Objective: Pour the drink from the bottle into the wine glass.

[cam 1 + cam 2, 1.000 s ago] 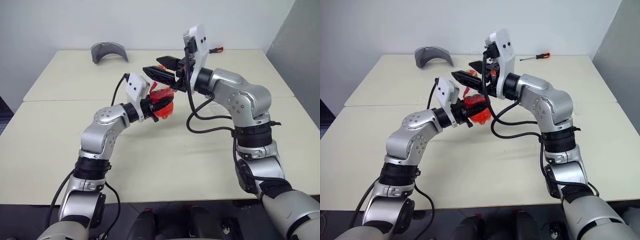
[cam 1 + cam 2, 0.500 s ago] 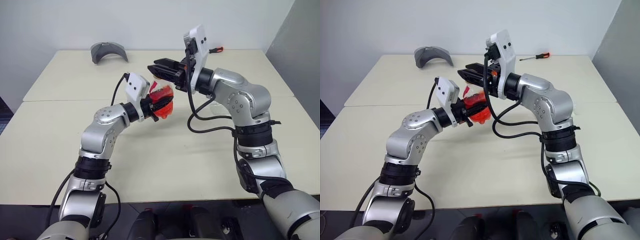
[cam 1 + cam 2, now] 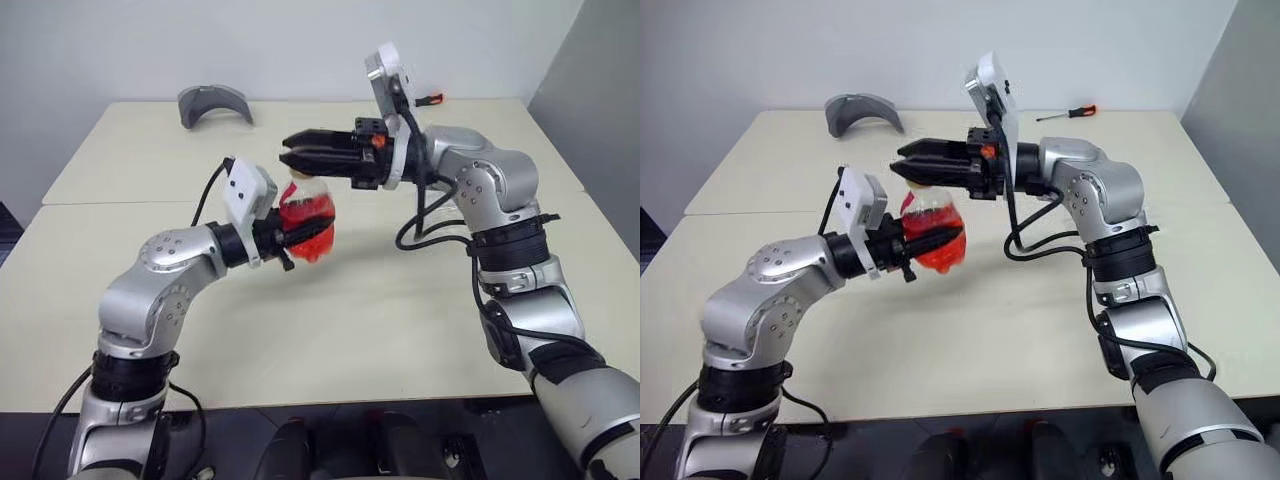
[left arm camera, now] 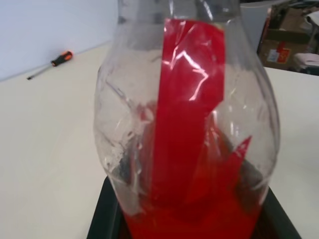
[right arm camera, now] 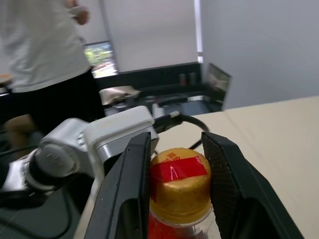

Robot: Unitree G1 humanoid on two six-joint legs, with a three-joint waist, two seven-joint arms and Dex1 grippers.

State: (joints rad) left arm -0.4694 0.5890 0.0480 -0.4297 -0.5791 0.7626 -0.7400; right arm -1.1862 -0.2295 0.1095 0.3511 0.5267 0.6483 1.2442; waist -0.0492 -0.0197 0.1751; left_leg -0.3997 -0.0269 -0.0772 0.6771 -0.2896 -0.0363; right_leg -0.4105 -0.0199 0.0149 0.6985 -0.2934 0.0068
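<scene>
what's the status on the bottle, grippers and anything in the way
Left gripper shut on bottle, held upright above table. Right gripper closed around gold cap. Cap on, nothing poured.

Your left arm is reaching forward with its elbow bent, its left gripper (image 3: 908,245) pointing level toward the right and clamping the bottle (image 3: 932,228) by the lower body. Your right arm is crossing in from the right, its right gripper (image 3: 291,160) pointing level to the left, fingers (image 5: 132,184) closing around the bottle's cap (image 5: 179,181)
</scene>
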